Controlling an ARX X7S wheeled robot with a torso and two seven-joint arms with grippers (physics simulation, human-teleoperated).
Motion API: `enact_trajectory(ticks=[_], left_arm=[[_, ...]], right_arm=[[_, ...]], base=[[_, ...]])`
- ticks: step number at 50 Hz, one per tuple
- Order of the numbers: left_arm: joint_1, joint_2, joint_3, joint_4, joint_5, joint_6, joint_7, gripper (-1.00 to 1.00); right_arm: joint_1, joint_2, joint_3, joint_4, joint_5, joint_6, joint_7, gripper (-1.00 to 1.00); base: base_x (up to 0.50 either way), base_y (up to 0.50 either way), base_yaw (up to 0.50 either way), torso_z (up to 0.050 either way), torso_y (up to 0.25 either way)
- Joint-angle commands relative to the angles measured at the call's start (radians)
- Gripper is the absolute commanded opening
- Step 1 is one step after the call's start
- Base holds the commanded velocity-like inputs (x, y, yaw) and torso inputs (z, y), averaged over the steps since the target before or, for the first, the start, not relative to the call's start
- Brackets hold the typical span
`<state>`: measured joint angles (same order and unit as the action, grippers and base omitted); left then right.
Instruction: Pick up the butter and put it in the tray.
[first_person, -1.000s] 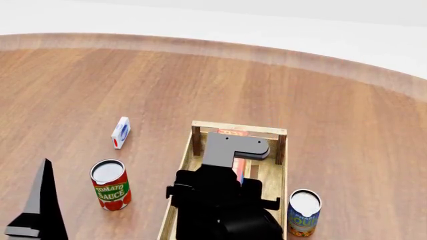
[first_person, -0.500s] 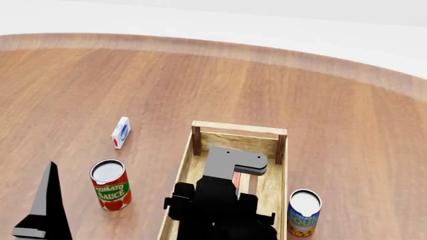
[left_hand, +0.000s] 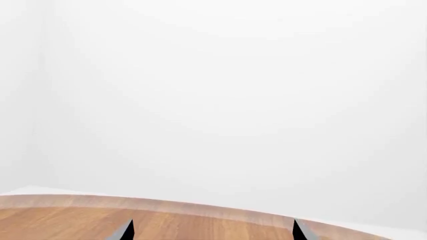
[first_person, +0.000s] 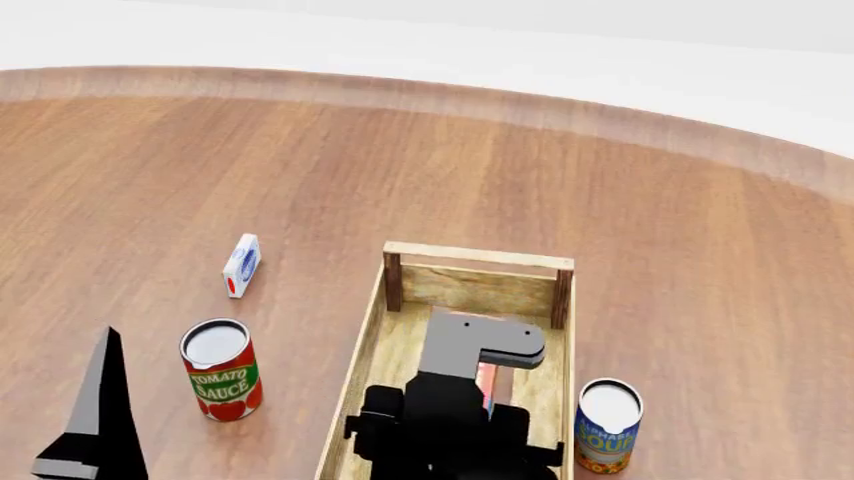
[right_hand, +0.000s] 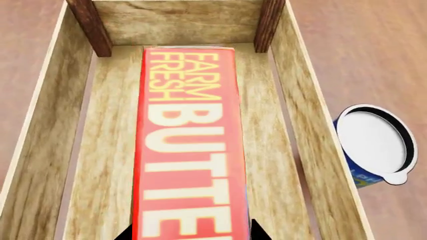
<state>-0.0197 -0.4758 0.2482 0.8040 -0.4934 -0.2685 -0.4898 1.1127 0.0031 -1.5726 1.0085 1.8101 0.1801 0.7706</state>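
The butter, a red-orange carton lettered "FARM FRESH BUTTER", lies lengthwise inside the tray, a light-wood crate with dark corner posts. My right gripper is shut on the butter, a dark fingertip on each long side. In the head view my right arm hangs over the tray and covers most of the butter; I cannot tell whether the carton rests on the slats. My left gripper is open and holds nothing, low at the head view's left.
A tomato sauce can stands left of the tray. A blue can stands close against the tray's right side. A small white-blue-red carton stands farther back. The round wooden table's edge curves behind.
My right arm has drawn back from the tray's far end toward me with the butter, and now sits lower in the tray. The left gripper has shifted slightly.
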Motion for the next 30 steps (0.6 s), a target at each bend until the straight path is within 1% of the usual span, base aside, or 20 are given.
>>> enact_trajectory(ticks=[1,16,20,21,23,25,27,30], left_arm=[[0.002,-0.001,0.006,-0.004,0.004,0.006,-0.001,1.00],[-0.005,-0.004,0.008,-0.005,-0.002,0.004,-0.003,1.00],[-0.007,-0.006,0.009,0.000,-0.003,-0.001,-0.006,1.00],[-0.006,-0.007,0.009,0.002,-0.004,-0.001,-0.007,1.00],[-0.006,-0.008,0.009,0.004,-0.004,-0.001,-0.008,1.00],[-0.006,-0.010,0.007,0.008,-0.007,-0.003,-0.010,1.00],[-0.005,-0.011,0.006,0.009,-0.007,-0.001,-0.010,1.00],[-0.003,-0.011,0.007,0.010,-0.006,0.001,-0.011,1.00]], right_arm=[[0.017,-0.003,-0.019,-0.005,-0.079,-0.005,-0.026,1.00],[0.020,-0.003,-0.012,-0.021,-0.103,-0.011,-0.023,1.00],[0.029,0.011,-0.006,-0.064,-0.108,-0.021,-0.004,1.00],[0.039,0.041,-0.011,-0.130,-0.123,-0.035,0.037,1.00],[0.040,0.071,0.002,-0.192,-0.112,-0.038,0.059,1.00],[0.045,0.123,0.007,-0.309,-0.118,-0.053,0.117,1.00],[0.048,0.156,0.010,-0.390,-0.127,-0.063,0.127,1.00],[0.055,0.227,0.008,-0.561,-0.151,-0.083,0.220,1.00]], base=[[0.00,0.00,0.00,0.000,0.000],[0.00,0.00,0.00,0.000,0.000],[0.00,0.00,0.00,0.000,0.000],[0.00,0.00,0.00,0.000,0.000],[0.00,0.00,0.00,0.000,0.000],[0.00,0.00,0.00,0.000,0.000],[0.00,0.00,0.00,0.000,0.000],[0.00,0.00,0.00,0.000,0.000]])
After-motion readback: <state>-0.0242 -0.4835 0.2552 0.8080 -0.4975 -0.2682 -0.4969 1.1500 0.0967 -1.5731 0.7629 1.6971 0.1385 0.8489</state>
